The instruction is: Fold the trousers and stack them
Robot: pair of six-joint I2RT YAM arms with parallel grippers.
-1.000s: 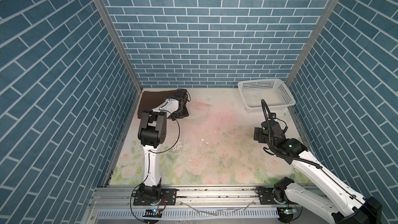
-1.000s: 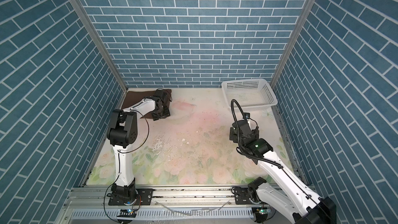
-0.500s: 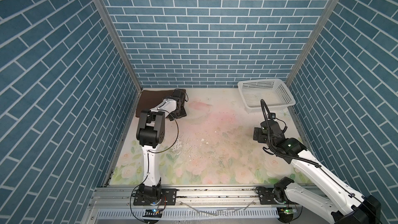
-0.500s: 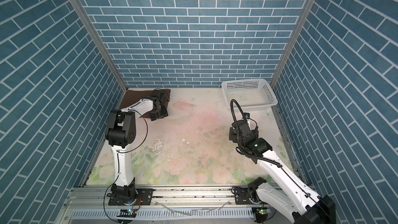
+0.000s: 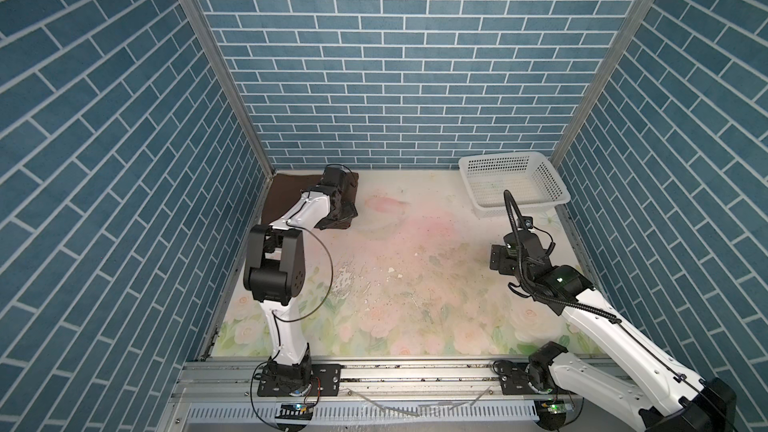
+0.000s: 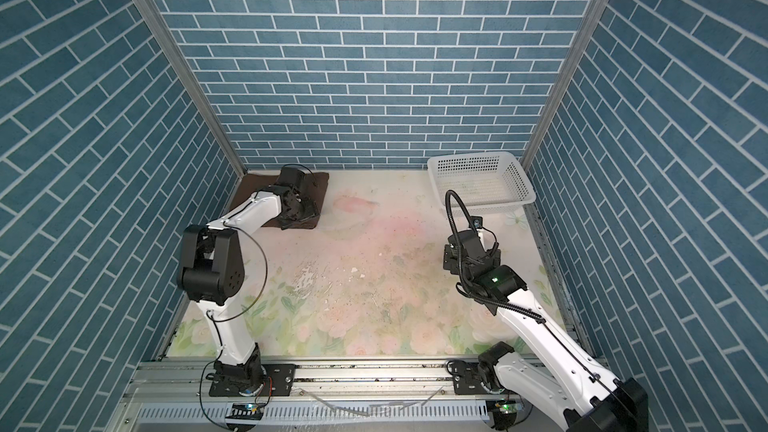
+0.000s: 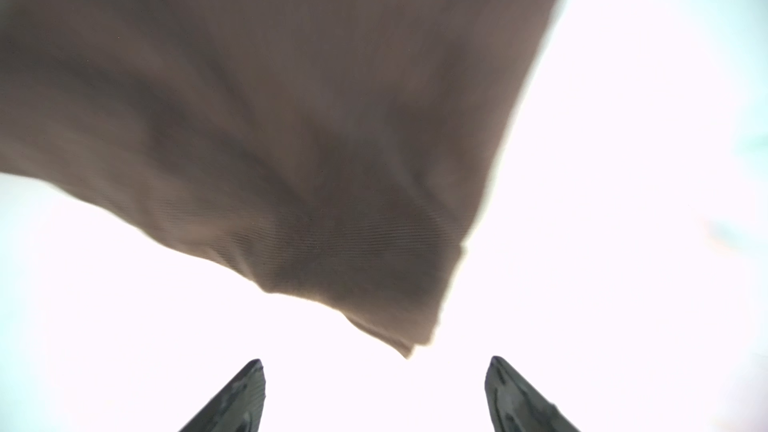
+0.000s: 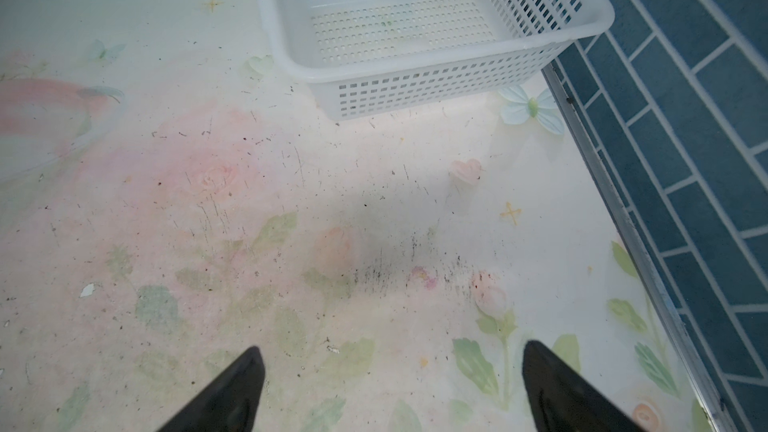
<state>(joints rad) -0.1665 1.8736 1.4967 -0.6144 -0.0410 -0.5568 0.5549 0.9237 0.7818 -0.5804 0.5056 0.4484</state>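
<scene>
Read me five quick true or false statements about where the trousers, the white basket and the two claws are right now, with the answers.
1. The trousers lie as a flat brown spread in the far left corner of the table. True.
2. The left claw is shut on the trousers. False: its jaws stand apart, and the fabric corner is not pinched between them.
3. The basket holds the trousers. False: no garment shows inside it, and the trousers lie in the opposite far corner.
4. The right claw is open above bare table, holding nothing. True.
5. The basket sits in the far right corner. True.
</scene>
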